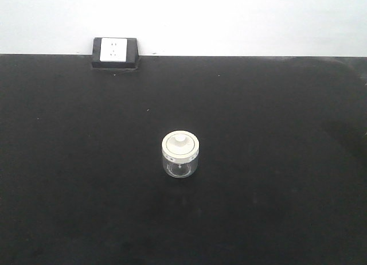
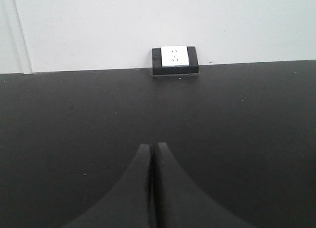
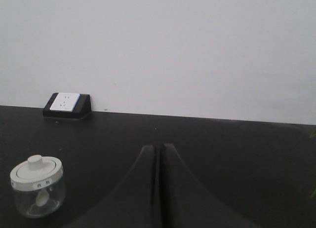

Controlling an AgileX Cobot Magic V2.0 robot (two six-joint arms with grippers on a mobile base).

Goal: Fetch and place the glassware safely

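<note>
No readable text, brand or number appears in any view. The glass jar (image 3: 37,193) carries small dark label marks on the rim band of its cream-white lid (image 3: 36,171) (two or three tiny characters, too small and blurred to make out). The white socket plate (image 2: 175,56) at the wall shows only pin holes, no lettering.

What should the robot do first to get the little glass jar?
Probably open the right tool and swing it left toward the glass jar. Both tools look shut with fingers pressed together, and neither touches the jar. The jar stands upright with its lid on, alone on the black table, and of the two wrist cameras only the right one sees it, at lower left.
</note>
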